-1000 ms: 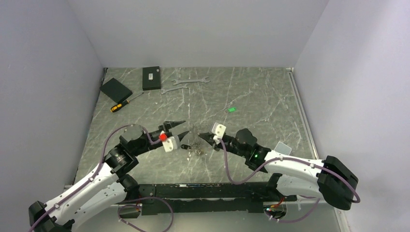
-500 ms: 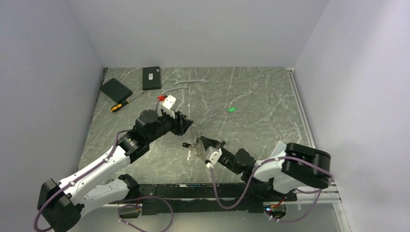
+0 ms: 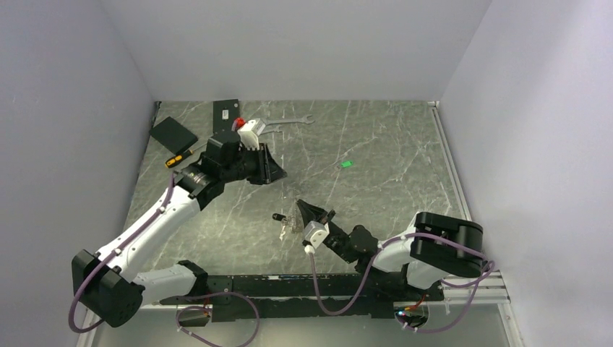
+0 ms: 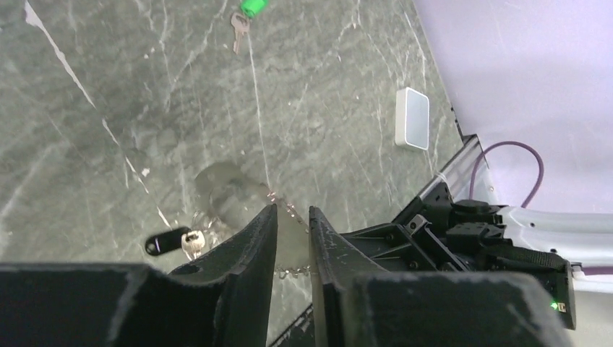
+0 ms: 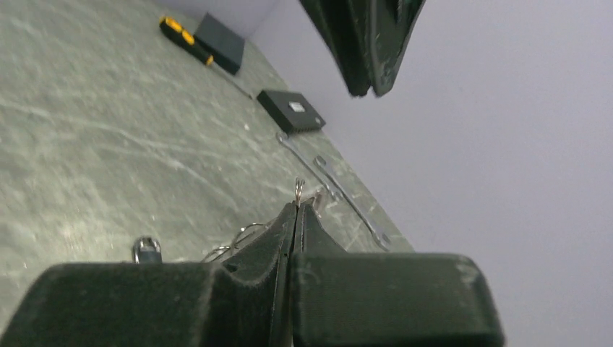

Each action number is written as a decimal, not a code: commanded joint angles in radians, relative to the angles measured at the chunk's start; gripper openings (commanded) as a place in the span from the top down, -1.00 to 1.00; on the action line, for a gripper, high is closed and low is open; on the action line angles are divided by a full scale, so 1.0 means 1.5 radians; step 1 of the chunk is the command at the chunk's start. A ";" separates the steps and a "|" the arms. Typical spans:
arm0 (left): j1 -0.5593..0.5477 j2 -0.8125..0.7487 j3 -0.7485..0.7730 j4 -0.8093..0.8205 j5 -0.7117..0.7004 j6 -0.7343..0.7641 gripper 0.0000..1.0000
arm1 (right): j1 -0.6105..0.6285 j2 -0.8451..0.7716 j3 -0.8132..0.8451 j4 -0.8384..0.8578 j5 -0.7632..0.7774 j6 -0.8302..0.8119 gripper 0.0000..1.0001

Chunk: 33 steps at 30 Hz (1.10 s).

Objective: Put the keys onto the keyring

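No readable txt. Black box [image 3: 225, 114] at far side of worktop [image 3: 376, 144] has a small white label on top, too small + blurry to read in top or right wrist view.

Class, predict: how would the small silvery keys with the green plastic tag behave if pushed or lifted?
The silvery keys with green tag lie flat on the smooth table: they would probably slide, not roll. Their loosely joined pieces would likely dangle when lifted.

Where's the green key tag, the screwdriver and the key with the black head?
green key tag [image 4: 251, 7]: left wrist view, on the green plastic.
screwdriver [image 5: 182, 33]: right wrist view, on its yellow-and-black handle.
black-headed key [image 4: 163, 243]: left wrist view, on its black head.
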<state>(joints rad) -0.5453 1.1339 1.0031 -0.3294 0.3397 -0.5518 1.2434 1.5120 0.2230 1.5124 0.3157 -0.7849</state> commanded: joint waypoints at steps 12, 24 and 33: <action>-0.001 -0.151 0.012 -0.096 -0.007 0.130 0.38 | -0.037 -0.079 0.080 0.129 -0.165 0.169 1.00; -0.001 -0.296 -0.200 0.265 0.182 0.458 0.37 | -0.152 -0.208 0.096 0.054 -0.365 0.420 1.00; 0.000 -0.283 -0.193 0.347 0.319 0.518 0.37 | -0.154 -0.261 0.114 -0.037 -0.470 0.455 1.00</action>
<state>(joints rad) -0.5457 0.7170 0.6937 0.0940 0.6758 0.1425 1.0157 1.1316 0.3489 1.4559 -0.2867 -0.1558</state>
